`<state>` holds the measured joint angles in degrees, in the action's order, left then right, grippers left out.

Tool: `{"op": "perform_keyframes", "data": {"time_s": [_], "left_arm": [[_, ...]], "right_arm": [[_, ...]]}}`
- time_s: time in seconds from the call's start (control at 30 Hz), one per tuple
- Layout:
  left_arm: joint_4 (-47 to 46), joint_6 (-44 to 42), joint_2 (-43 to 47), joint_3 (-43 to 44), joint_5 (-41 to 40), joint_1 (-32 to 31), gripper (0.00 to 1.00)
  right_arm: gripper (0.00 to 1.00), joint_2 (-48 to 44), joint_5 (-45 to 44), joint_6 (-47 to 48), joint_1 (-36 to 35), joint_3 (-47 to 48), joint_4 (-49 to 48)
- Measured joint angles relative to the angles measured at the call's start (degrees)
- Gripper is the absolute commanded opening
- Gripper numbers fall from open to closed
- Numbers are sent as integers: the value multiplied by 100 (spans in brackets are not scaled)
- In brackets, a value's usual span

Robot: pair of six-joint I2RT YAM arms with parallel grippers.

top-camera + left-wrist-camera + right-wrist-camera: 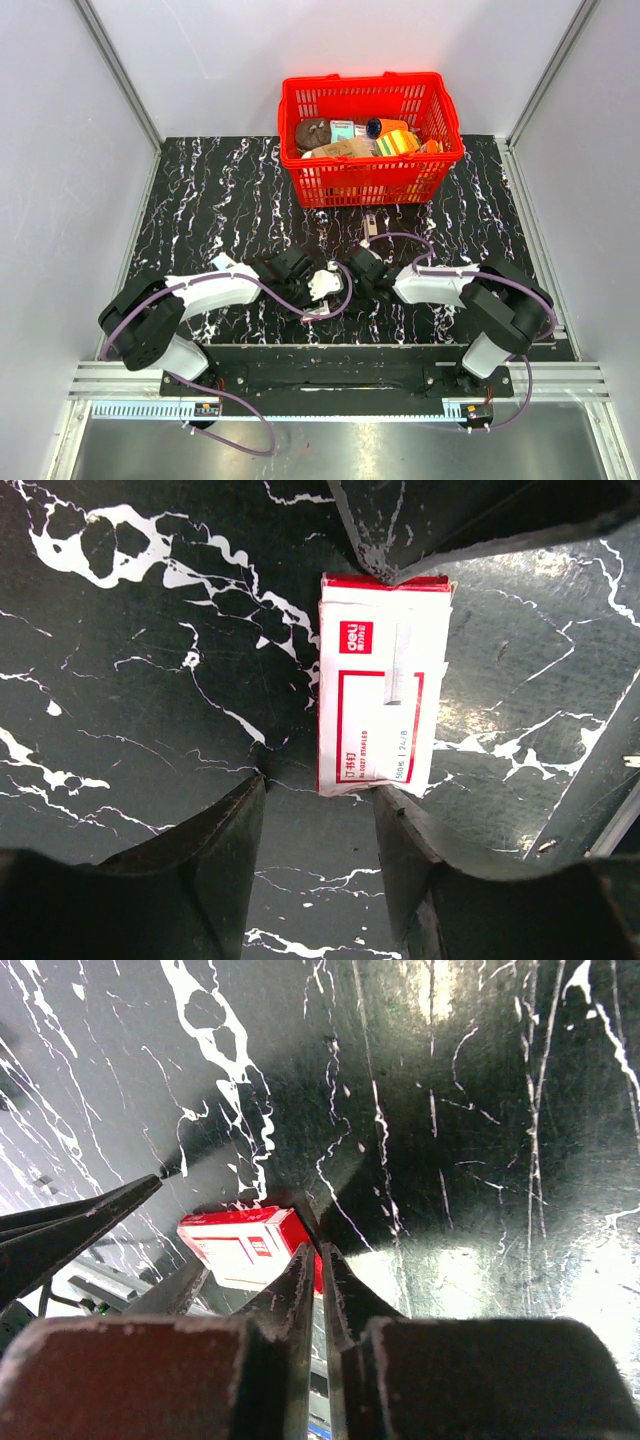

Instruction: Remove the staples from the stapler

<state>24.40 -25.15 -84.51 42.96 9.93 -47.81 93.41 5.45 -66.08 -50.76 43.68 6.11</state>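
Although both grippers sat over the red-and-white box [372, 730] at mid-table, the stapler [369, 232], as best judged from the top view, lay apart from it: a narrow body with a pale patch at its far end, flat on the black marbled table [220, 200], just beyond the right gripper [318, 1248] and short of the red basket [372, 180]; small in that view, so identification tentative.

Long axis of stapler ran near-to-far, almost straight away from the arm bases, far end tipped slightly right; it pointed at the basket wall.

Right arm clearly nearer; stapler lay off the far side of its fingers, not between them; left gripper [323, 783] was further off, on the other side of the box.

Right fingers were pressed together, only a slit between them, nothing seen in it; tips touched one short edge of the box. Left fingers were spread apart, grasping nothing; box lay just past their tips, its long axis in line with them.

Grey strip on box face in left wrist view: printed or real, could not tell.

Judgement: a pick by the right arm would need fingers released, turned toward the basket, and set across the stapler's narrow width.
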Motion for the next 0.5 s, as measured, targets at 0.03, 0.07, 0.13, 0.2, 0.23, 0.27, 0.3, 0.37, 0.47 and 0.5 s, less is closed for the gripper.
{"op": "perform_keyframes", "data": {"time_s": [0.03, 0.07, 0.13, 0.2, 0.23, 0.27, 0.3, 0.37, 0.47, 0.5], "left_arm": [[2, -2, 0, 4, -2, 2, 53], [7, -2, 0, 4, -4, 7, 53], [11, -28, 0, 9, -9, 24, 56], [11, -81, 4, 9, -15, 31, 61], [11, -90, 13, 11, -20, 44, 62], [24, -90, 26, 11, -35, 74, 63], [57, -81, 48, 11, -57, 122, 65], [146, -57, 157, 15, -109, 256, 68], [299, -59, 442, 22, -170, 422, 75], [374, -55, 557, 37, -184, 476, 88]], "right_arm": [[12, 0, -2, -11, 0, -13, -22], [13, 0, -2, -28, 0, -31, -44], [17, -31, -7, -48, 4, -85, -74], [22, -129, -20, -68, 17, -177, -68], [24, -243, -26, -68, 33, -258, -28], [27, -345, -31, -72, 52, -319, 4], [30, -490, -33, -63, 101, -411, 37], [37, -833, -33, -37, 223, -592, 162], [53, -1307, -76, 107, 509, -686, 470], [58, -1460, -127, 197, 605, -684, 555]]}}
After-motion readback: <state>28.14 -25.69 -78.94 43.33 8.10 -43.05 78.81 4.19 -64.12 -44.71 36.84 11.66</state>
